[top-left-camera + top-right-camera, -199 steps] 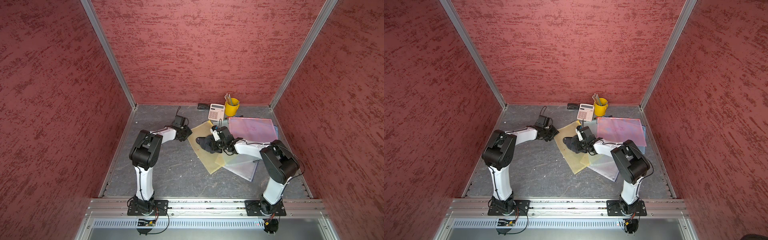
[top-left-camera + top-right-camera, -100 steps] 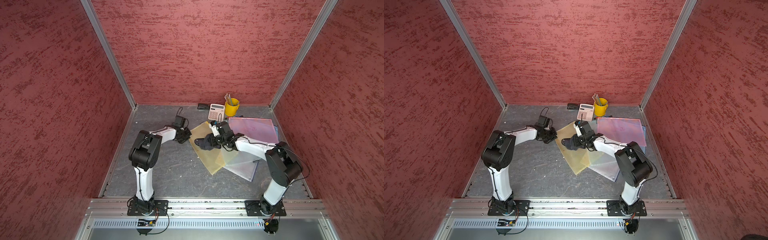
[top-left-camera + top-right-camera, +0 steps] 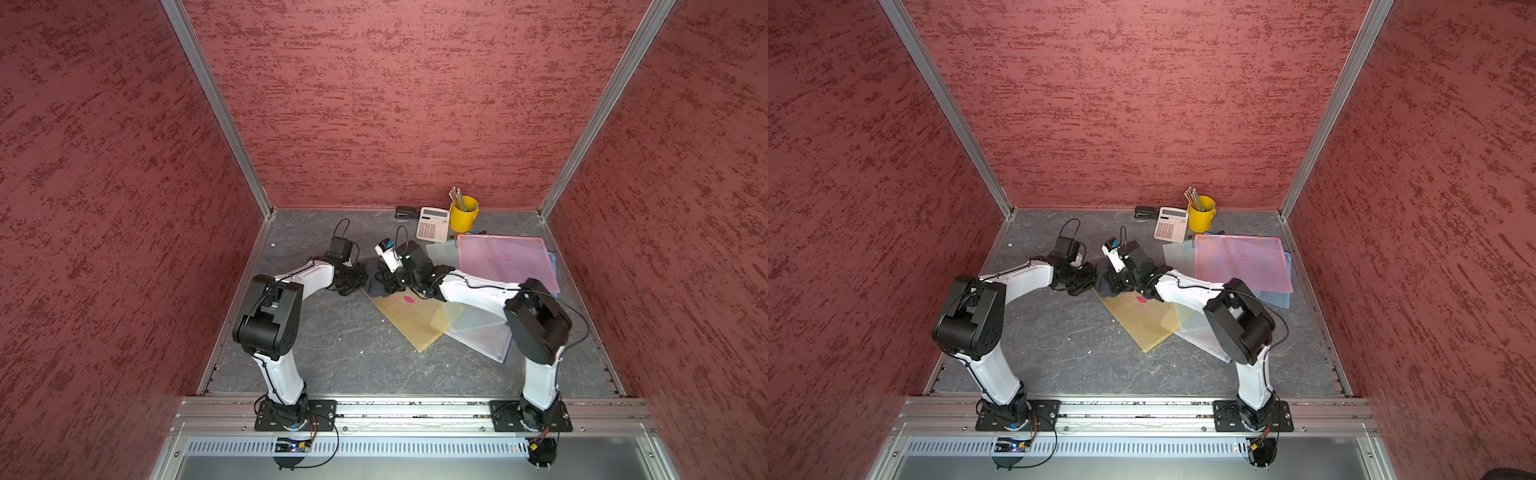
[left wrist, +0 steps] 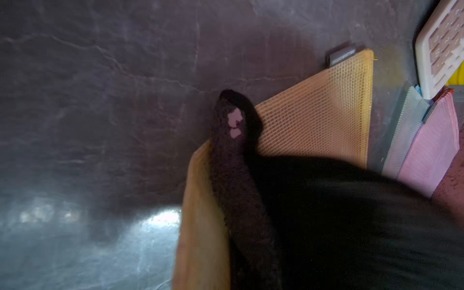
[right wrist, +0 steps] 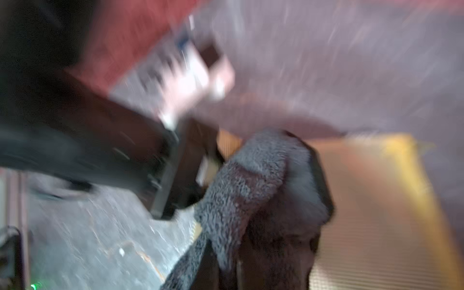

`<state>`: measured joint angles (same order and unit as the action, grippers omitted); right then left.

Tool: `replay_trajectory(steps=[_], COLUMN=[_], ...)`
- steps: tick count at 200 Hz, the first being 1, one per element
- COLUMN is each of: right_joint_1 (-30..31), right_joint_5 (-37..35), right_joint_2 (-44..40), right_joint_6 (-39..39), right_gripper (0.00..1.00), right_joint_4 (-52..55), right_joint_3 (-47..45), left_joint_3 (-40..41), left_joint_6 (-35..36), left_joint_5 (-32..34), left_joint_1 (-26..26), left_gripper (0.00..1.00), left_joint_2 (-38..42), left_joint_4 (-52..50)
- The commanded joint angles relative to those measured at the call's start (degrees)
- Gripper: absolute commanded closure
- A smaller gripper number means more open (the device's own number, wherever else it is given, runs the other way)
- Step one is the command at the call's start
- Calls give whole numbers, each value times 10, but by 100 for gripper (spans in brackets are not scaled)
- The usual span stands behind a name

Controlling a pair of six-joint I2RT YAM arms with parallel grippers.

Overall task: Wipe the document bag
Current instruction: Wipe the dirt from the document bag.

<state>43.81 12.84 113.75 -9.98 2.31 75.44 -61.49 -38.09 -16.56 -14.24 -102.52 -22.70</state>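
Yellow doc bag [image 3: 409, 318] corner under R hand [image 3: 390, 283] w/ cloth [image 3: 375, 286]

No legible text. Keys of calculator [image 3: 433, 224] too small to read. Dark tab [image 4: 342, 55] at corner of yellow document bag [image 4: 313, 120]: lettering blurred, unreadable.

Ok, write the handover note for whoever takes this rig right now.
Grippers: the left gripper is shut at the far left edge of the yellow document bag; whether it pinches the bag I cannot tell. The right gripper is shut on the dark cloth.
Things: the cloth hangs above the bag's left part.
Done: cloth in hand and above the bag.
Left: the pink mark beside the cloth is not yet wiped off.
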Motion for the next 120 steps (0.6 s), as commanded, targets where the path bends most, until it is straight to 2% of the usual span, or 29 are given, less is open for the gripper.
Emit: replay_trajectory(steps=[1, 23, 59, 86, 100, 109, 120], right_joint_1=[3, 5, 7, 7, -4, -10, -11], right_joint_5=[-16, -47, -69, -113, -109, -100, -104], right_joint_2=[11, 1, -10, -78, -126, -152, -177], right_joint_6=[6, 17, 1, -27, -53, -64, -67], right_gripper=[100, 100, 100, 100, 100, 100, 100], right_joint_4=[24, 26, 59, 89, 108, 126, 178], right_joint_3=[1, -48, -134, -246, -300, -319, -296], left_joint_3=[12, 26, 8, 1, -5, -13, -20], left_joint_6=[18, 10, 24, 39, 62, 79, 101], left_joint_5=[-9, -18, -19, 11, 10, 12, 6], left_joint_1=[13, 22, 35, 49, 55, 55, 53], left_gripper=[100, 100, 100, 100, 100, 100, 100], left_joint_2=[6, 9, -11, -12, -11, -14, -18], left_joint_4=[7, 39, 34, 29, 26, 15, 4])
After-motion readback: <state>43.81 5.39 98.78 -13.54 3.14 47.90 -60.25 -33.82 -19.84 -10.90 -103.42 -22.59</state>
